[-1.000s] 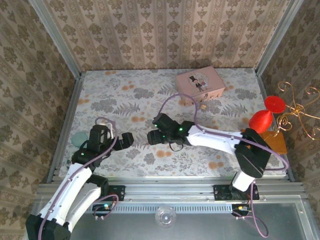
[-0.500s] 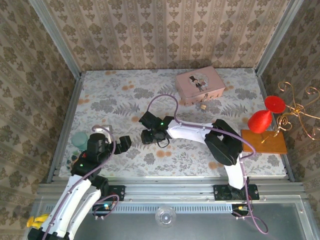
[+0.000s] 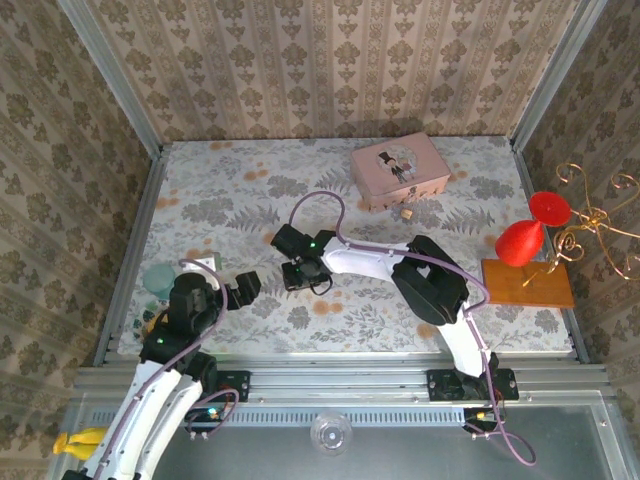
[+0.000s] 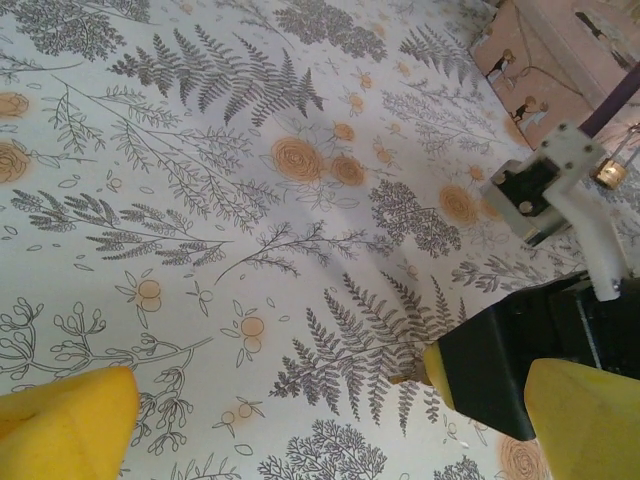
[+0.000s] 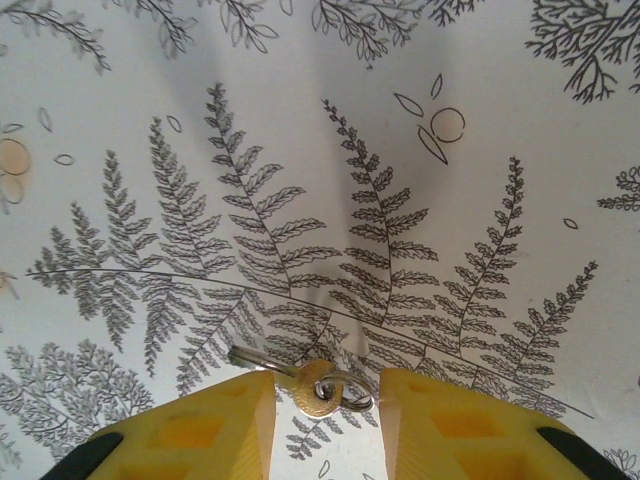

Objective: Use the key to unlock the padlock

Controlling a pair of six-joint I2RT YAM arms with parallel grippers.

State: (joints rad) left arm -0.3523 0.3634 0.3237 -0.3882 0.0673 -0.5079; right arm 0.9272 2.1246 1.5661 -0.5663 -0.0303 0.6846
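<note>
The key (image 5: 322, 386), brass-headed with a small ring, lies flat on the fern-print table, between the yellow fingertips of my right gripper (image 5: 325, 400). Its jaws are narrow, and its blade runs past the left fingertip (image 5: 215, 420). A sliver of cloth shows on each side of the head. From above, my right gripper (image 3: 298, 272) points down at table centre-left. The padlock (image 3: 407, 212) rests in front of the pink tin (image 3: 400, 168), and in the left wrist view the padlock (image 4: 608, 172) sits far right. My left gripper (image 3: 243, 288) hangs wide open just left of the right one.
A red hourglass-shaped piece (image 3: 530, 228) stands behind a wooden block (image 3: 530, 283) at the right, beside a gold wire stand (image 3: 592, 215). A teal object (image 3: 157, 278) lies at the left edge. Papered walls close three sides; a metal rail (image 3: 330, 370) runs along the front.
My right arm has swung left and its jaws have narrowed around the key. The left arm has barely moved, still open.
</note>
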